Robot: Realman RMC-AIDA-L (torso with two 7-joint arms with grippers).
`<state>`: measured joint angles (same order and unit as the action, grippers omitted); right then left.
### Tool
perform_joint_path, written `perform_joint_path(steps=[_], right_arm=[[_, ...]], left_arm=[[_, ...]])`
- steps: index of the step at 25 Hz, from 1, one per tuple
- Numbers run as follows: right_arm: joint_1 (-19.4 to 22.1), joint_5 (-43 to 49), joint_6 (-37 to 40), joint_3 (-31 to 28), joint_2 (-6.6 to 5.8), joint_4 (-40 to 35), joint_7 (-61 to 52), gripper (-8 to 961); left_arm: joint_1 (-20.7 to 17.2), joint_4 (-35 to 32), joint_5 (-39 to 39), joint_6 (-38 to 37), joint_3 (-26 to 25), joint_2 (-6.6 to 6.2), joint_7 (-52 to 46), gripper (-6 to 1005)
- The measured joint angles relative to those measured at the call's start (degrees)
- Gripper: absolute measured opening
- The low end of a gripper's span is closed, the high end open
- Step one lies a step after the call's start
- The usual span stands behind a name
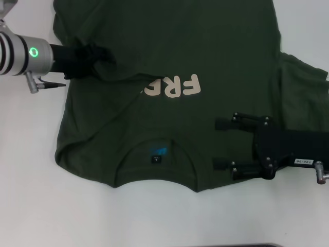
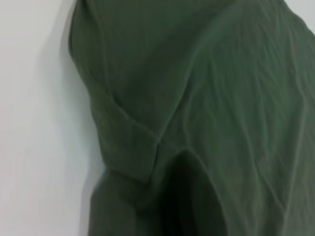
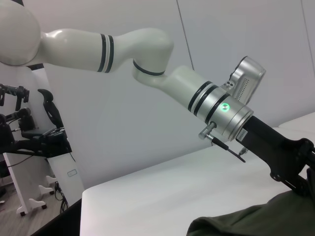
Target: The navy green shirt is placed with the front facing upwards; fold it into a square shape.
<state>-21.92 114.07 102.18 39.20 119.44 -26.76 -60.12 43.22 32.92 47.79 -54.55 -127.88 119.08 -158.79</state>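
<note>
A large navy green shirt (image 1: 169, 118) lies spread on a white table (image 1: 31, 206), front side up. Its collar, with a small blue neck label (image 1: 158, 152), points toward the robot, and its hem runs away out of the head view, so its long axis runs near to far. The cream chest lettering (image 1: 172, 86) reads upside down from the robot's side.

The left gripper (image 1: 100, 57) sits at the shirt's left sleeve area, its dark fingers part open at a fold of fabric that is pulled over the lettering's last letters. The left wrist view shows only wrinkled cloth and a sleeve hem (image 2: 133, 132) just beside the table edge of the shirt.

The right gripper (image 1: 222, 144) hovers over the shirt's right shoulder, its two fingers (image 1: 226, 124) spread well apart, pointing toward the collar, with nothing between them.
</note>
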Motion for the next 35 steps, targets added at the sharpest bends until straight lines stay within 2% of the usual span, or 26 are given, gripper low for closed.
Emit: perform_joint_path(steps=[5,10,16,26,35], right_arm=[[-0.1,0.0,-0.1,0.0,0.0,-0.1,0.0,904],[0.0,0.0,-0.2,0.0,0.0,-0.1,0.0,904],[0.0,0.0,-0.2,0.0,0.0,-0.1,0.0,904],[0.0,0.0,-0.1,-0.1,0.0,-0.1,0.0,904],[0.0,0.0,0.0,-0.3,0.0,-0.1,0.0,903]], left_arm=[[1.3,-0.1,-1.8,-0.1,0.2,1.11,-0.1,582],[2.1,-0.2,-1.9,0.0,0.2,1.39,-0.1,582],[2.3,-0.2,-1.7,0.5,-0.4,1.46,-0.3,583],[1.1,0.0,-3.0,-0.2,0.4,0.66,-2.9,583],[1.8,-0.3,-3.0,-0.2,0.3,0.99,-3.1,583]])
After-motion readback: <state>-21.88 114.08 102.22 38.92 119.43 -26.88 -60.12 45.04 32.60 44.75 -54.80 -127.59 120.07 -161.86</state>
